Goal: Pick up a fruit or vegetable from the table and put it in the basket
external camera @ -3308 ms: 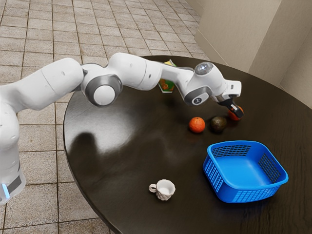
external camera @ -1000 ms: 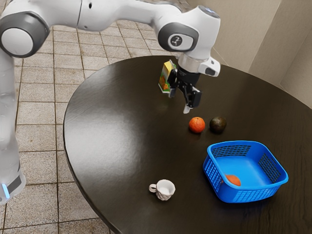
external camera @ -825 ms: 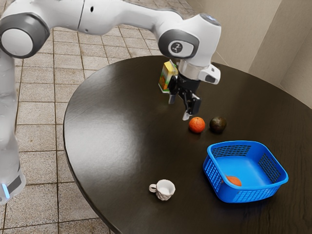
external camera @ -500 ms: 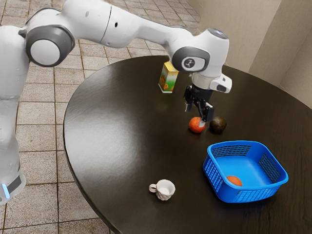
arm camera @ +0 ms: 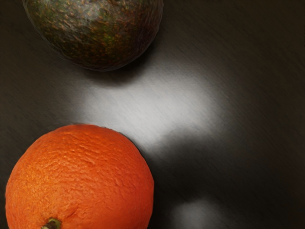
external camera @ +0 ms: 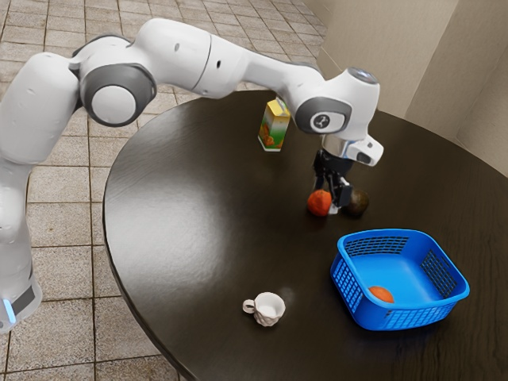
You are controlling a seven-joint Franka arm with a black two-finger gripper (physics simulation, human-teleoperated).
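Though wide open, one empty pincer (external camera: 325,198) by one orange (arm camera: 79,181) and one avocado (arm camera: 100,33), one fruit (external camera: 382,294) in one basket (external camera: 405,318)

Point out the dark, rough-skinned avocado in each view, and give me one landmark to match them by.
Exterior view: the avocado is just right of picture centre, beyond the blue plastic mesh basket, partly hidden by the black two-finger gripper.
Wrist view: the avocado is cut off by the picture's edge, across a strip of dark table from the orange.
Shared landmark: the round, bright orange fruit on the table beside it.
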